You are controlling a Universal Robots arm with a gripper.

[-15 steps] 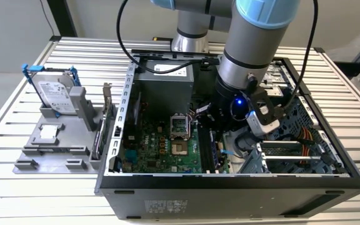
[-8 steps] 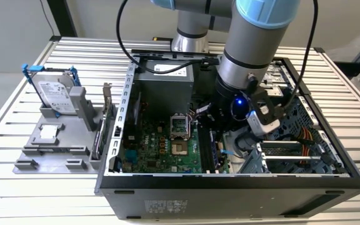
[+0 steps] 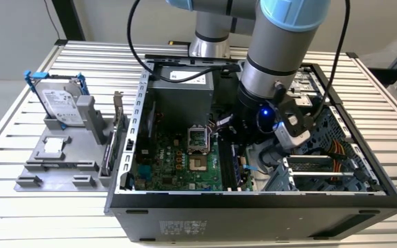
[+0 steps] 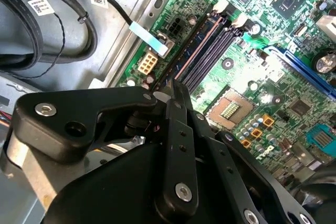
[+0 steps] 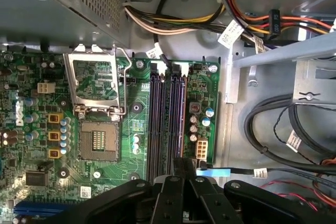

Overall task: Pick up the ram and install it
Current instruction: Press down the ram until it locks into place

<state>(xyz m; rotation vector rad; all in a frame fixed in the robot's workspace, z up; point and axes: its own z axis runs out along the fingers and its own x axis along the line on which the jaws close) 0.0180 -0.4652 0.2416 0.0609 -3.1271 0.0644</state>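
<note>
gripper (image 5: 181,174) closed edgewise on ram (image 5: 182,165); ram poised over memory slots (image 5: 167,119) on motherboard (image 5: 47,145)

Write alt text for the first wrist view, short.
The black end effector hangs over the near end of the dark memory slots on a green motherboard inside an open computer case. The CPU socket sits open beside the slots, with bundled cables beyond.

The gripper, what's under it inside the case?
Under the gripper lie the motherboard's parallel memory slots, beside an open CPU socket. The slots are partly covered by it.
</note>
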